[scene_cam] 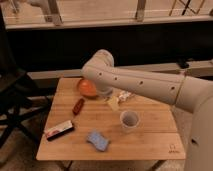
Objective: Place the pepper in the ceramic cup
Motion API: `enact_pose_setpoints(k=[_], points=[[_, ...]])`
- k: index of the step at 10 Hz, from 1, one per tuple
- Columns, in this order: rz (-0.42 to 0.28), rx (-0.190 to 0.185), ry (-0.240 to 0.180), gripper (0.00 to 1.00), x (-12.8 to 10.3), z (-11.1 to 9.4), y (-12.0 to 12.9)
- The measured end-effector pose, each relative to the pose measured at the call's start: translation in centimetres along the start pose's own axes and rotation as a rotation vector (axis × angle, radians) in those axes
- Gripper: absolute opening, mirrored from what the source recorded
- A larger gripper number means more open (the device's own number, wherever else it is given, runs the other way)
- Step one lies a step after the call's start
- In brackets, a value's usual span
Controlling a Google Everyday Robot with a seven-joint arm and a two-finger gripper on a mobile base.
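Note:
The pepper (78, 106) is small, dark red and elongated, and lies on the left middle of the wooden table (150, 137). The ceramic cup (129, 120) is pale and round with a darker inside, and stands upright right of centre. My gripper (106, 93) hangs below the thick white arm (140, 85), just right of the orange-red bowl (86, 88). It is above the table, up and to the right of the pepper and up and to the left of the cup. Nothing shows in it.
A flat red-and-white box (59, 130) lies at the front left and a blue sponge (98, 140) at the front middle. A crumpled white wrapper (124, 95) lies behind the cup. A black chair (15, 97) stands left of the table.

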Motion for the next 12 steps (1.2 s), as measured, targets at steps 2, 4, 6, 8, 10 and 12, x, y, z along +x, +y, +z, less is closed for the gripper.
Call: enact_pose_setpoints(k=[2, 4, 6, 8, 10, 12], points=[[-0.069, 0.006, 0.005, 0.8, -1.6, -0.2, -1.1], [-0.1, 0.009, 0.009, 0.8, -1.6, -0.1, -1.4], [-0.128, 0.017, 0.009, 0.8, -2.3, -0.1, -2.1], [-0.161, 0.023, 0.01, 0.8, -2.9, 0.0, -2.7], [-0.204, 0.029, 0.011, 0.8, -3.9, 0.0, -3.5], [-0.234, 0.032, 0.013, 0.8, -4.4, 0.2, -4.1]])
